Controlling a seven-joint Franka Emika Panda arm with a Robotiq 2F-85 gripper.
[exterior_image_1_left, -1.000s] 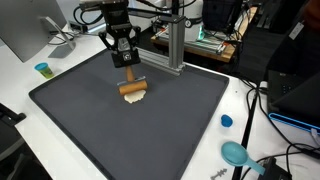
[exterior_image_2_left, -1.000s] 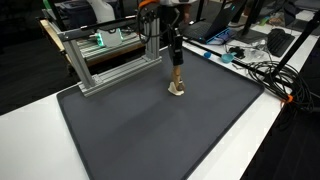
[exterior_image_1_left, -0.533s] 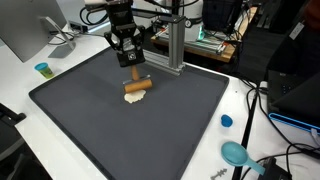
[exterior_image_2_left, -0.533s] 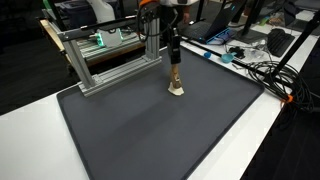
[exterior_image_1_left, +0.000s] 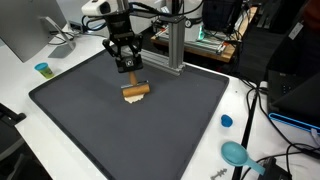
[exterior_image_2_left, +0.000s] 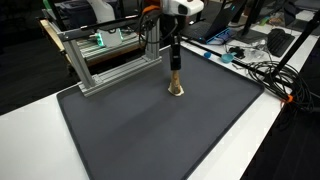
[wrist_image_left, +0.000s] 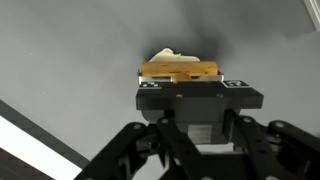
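The pincer is clenched on a small wooden dough roller. The roller has a tan cylinder, seen in the wrist view, and a pale piece of dough below it that meets the dark grey mat on the worktop. It stands just toward 12 o'clock of the mat's centre.
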